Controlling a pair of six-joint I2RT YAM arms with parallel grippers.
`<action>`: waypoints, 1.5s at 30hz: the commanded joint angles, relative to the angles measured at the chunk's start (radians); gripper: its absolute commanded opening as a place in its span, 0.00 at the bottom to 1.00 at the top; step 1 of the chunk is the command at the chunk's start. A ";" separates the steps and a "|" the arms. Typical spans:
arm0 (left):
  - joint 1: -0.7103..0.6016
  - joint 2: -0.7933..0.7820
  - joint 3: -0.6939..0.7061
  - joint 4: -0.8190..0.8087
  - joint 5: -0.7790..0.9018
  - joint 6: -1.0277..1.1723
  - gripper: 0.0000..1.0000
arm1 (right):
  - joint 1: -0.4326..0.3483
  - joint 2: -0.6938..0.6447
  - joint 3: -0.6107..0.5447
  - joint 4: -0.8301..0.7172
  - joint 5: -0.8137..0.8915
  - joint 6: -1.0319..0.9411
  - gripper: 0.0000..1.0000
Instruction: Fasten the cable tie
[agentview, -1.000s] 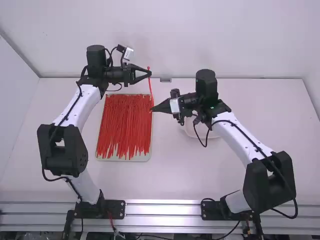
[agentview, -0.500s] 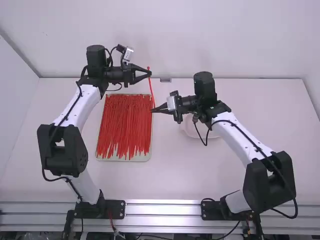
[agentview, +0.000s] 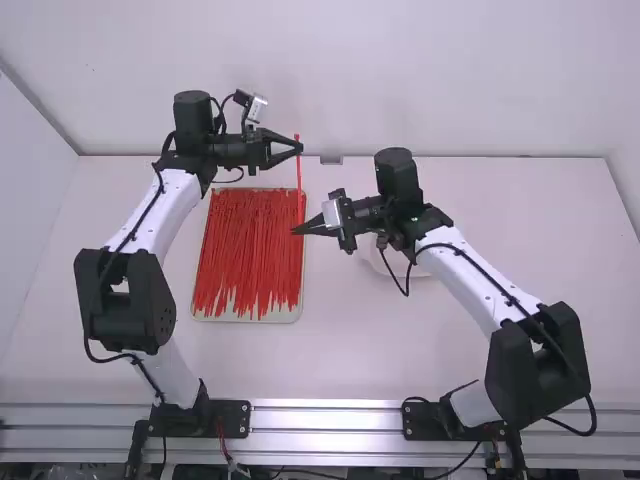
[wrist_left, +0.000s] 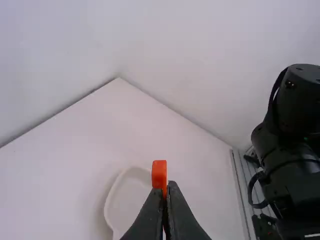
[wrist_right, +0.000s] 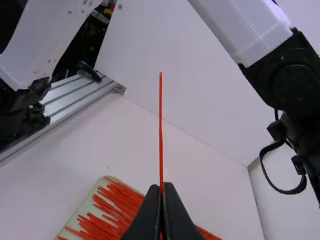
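A single red cable tie (agentview: 299, 185) is stretched between both grippers above the far right corner of the tray. My left gripper (agentview: 296, 148) is shut on its head end, whose orange head (wrist_left: 159, 172) pokes out past the fingertips (wrist_left: 172, 200). My right gripper (agentview: 297, 230) is shut on the tail end, and the thin red strip (wrist_right: 160, 130) runs straight away from its fingertips (wrist_right: 170, 200) toward the left arm. Both grippers hover above the table.
A flat tray (agentview: 250, 318) holds a pile of several red cable ties (agentview: 250, 250) left of the middle; the same pile (wrist_right: 112, 210) lies below the right gripper. A white dish (agentview: 400, 265) sits under the right arm's forearm, and shows as a dish (wrist_left: 120, 200) on the table.
My right gripper has swung left and a little toward the camera, carrying the tie's tail over the tray's edge. The left gripper has held still with the head end.
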 joint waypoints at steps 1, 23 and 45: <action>0.004 -0.006 -0.005 -0.007 -0.050 0.011 0.02 | 0.002 0.006 0.026 0.007 -0.017 0.043 0.00; -0.002 -0.006 -0.005 0.059 -0.053 0.049 0.02 | -0.082 0.006 0.026 0.136 -0.125 0.336 0.00; -0.019 -0.002 -0.135 0.256 -0.182 0.340 0.03 | -0.039 0.010 0.026 0.148 0.121 0.729 0.00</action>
